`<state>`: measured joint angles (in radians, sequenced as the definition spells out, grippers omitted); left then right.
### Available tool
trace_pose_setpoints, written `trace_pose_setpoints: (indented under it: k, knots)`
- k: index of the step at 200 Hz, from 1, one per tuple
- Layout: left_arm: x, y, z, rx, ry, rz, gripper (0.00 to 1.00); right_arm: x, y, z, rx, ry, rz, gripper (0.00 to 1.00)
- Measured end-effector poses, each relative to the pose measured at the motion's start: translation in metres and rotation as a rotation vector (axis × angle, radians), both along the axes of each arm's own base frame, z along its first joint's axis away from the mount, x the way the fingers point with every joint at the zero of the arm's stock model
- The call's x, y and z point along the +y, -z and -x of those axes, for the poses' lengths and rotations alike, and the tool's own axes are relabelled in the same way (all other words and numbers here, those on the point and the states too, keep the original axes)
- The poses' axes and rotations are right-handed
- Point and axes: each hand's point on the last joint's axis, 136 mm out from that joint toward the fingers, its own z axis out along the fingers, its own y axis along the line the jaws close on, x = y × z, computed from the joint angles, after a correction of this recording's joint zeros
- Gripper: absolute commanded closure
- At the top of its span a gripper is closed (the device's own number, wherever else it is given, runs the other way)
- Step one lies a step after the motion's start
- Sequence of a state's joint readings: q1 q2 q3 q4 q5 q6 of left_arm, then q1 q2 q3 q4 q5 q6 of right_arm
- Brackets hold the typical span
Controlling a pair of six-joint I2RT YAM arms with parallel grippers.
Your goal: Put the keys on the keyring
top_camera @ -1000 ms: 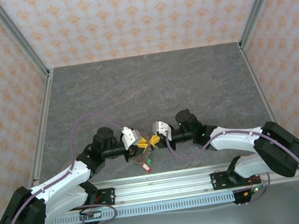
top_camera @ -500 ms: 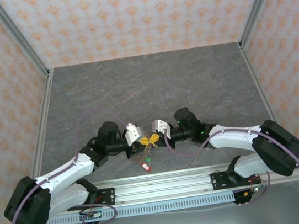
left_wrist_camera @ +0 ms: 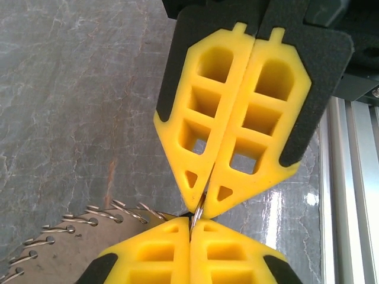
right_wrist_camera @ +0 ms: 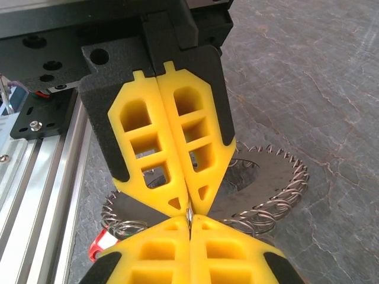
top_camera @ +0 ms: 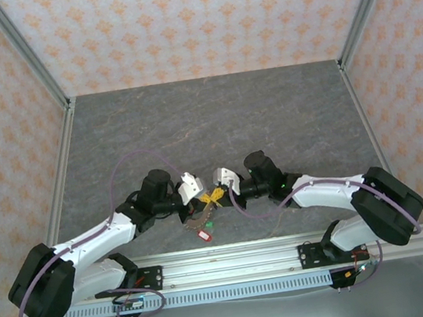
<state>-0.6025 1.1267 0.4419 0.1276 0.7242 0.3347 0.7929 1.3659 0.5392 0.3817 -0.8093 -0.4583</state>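
**2 grippers met tip to tip over the keyring**

From above, the left gripper and the right gripper faced each other at the near middle of the grey table, just ahead of the metal rail. Their yellow tips touched. Both wrist views showed each pair of fingers pressed flat together along the seam. A thin metal sliver was pinched where the 4 tips came together. I could not tell whether it was ring wire or part of a key.

The keyring hung from the tips toward the near left, its ribbed wire rim curving out. A red tag showed just nearer the rail than the ring. A green tag lay between the red tag and the grippers.
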Motion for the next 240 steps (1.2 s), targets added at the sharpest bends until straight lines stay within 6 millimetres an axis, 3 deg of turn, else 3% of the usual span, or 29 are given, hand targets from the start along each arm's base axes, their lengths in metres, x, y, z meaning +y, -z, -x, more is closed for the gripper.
trace_pose_setpoints:
  k: [45,113,211,240]
  knots:
    - [0.003,-0.005,-0.003,-0.048,-0.037,0.006,1.00,-0.005,-0.005,-0.004,-0.064,0.028,0.016,0.82]
    - [0.007,-0.011,-0.007,-0.075,-0.072,0.012,1.00,-0.023,0.008,-0.004,-0.094,0.088,0.080,0.80]
    - [0.007,-0.019,-0.005,-0.092,-0.065,0.031,1.00,-0.005,-0.004,-0.007,-0.071,0.045,0.007,0.78]
    - [0.006,-0.019,-0.004,-0.090,-0.060,0.034,1.00,-0.002,-0.002,-0.011,-0.063,0.055,0.004,0.88]
